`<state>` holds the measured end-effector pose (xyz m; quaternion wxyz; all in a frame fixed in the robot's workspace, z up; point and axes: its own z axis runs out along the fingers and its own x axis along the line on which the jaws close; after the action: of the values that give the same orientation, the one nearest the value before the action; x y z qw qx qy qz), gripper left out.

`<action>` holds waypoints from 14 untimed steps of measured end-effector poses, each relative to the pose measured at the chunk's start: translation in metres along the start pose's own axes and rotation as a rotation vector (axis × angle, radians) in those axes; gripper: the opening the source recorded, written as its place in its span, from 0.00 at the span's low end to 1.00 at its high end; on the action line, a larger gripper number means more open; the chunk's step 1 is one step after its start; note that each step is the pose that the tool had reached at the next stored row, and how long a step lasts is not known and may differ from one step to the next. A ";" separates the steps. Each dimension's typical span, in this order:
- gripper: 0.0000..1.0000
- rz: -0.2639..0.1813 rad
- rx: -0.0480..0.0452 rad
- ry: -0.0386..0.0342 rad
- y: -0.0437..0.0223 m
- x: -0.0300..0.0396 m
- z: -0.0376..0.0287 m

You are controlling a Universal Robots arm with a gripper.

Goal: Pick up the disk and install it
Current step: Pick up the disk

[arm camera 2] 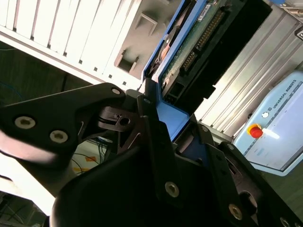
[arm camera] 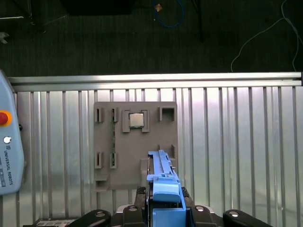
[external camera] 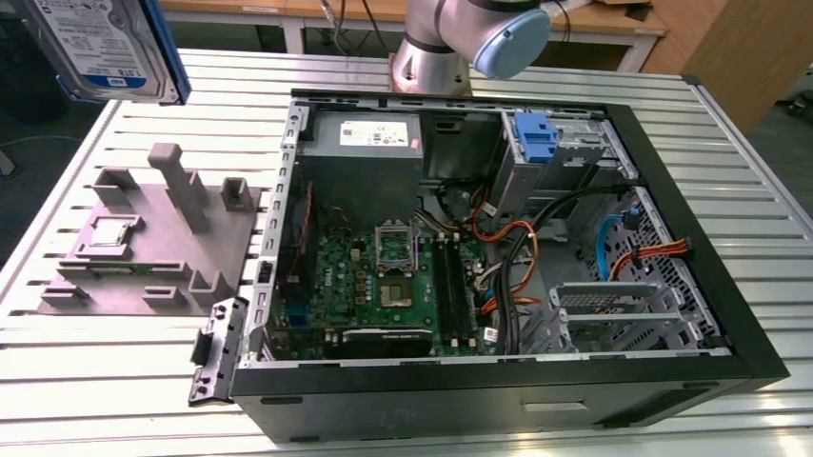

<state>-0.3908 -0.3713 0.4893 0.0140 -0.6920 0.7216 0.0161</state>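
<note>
The disk (external camera: 109,48), a silver drive with a white-and-blue label in a blue carrier, hangs high above the table's far corner at the exterior view's left. In the second wrist view its green circuit-board underside (arm camera 2: 199,40) and blue frame sit between the black fingers (arm camera 2: 158,142) of my gripper (arm camera 2: 182,137), which is shut on it. In the first wrist view I look down the edge of the disk's blue carrier (arm camera: 163,179) with the gripper (arm camera: 165,213) closed around its end. It hangs over the grey fixture (arm camera: 135,142).
The open computer case (external camera: 749,343) lies on the slatted table, with a grey power supply (external camera: 368,133) and another blue carrier (external camera: 540,143) in a drive bay. The grey fixture (external camera: 152,238) stands beside the case. A teach pendant (arm camera: 7,146) lies at the table's edge.
</note>
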 end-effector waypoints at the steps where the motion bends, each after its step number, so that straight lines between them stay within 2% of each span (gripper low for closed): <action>1: 0.37 0.000 0.0001 -0.0001 -0.0011 0.0003 0.0001; 7: 0.37 0.000 0.0000 0.0000 -0.0130 0.0001 0.0005; 14: 0.37 0.000 0.0000 0.0000 -0.0149 0.0030 0.0004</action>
<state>-0.3761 -0.3749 0.4887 0.0140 -0.6920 0.7216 0.0161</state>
